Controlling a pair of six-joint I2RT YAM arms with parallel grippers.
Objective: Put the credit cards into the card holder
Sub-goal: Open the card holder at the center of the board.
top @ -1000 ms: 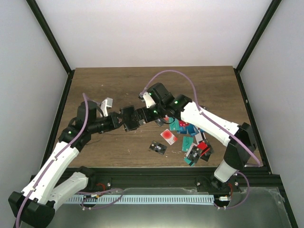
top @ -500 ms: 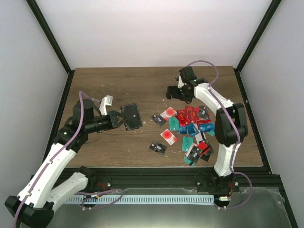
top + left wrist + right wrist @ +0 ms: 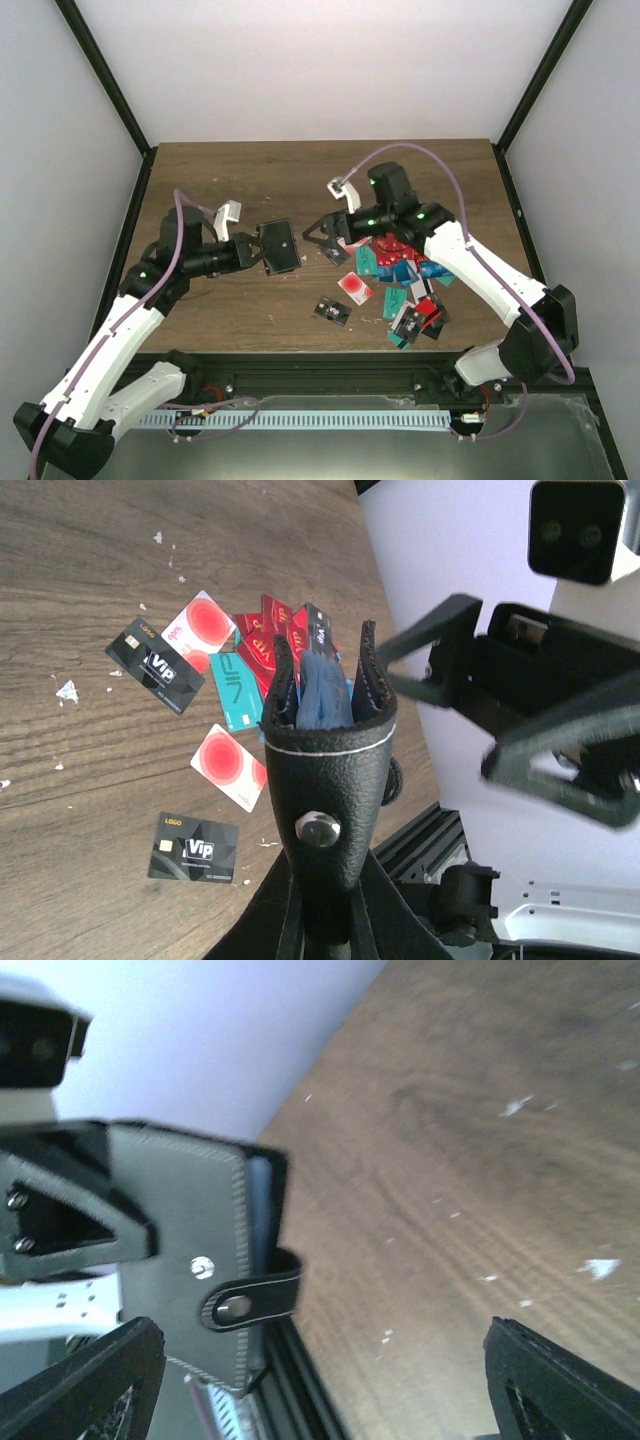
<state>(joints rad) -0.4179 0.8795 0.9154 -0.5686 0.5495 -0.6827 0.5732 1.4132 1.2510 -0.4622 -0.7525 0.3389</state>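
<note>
The wooden table [image 3: 230,180] carries a loose heap of credit cards [image 3: 400,270] right of centre. Left of the heap, the left gripper [image 3: 257,254] is clamped on the black card holder [image 3: 279,247]. The holder's long axis runs front to back, and its mouth opens rightward. The right gripper [image 3: 325,241] faces that mouth with its jaws spread wide, holding nothing.

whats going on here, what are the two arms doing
The left gripper is shut on the black card holder, holding it above the table with its open edge turned toward the right arm. The right gripper is open and empty, between the holder and the pile of credit cards, which lie loose on the table. No card is being carried.
</note>
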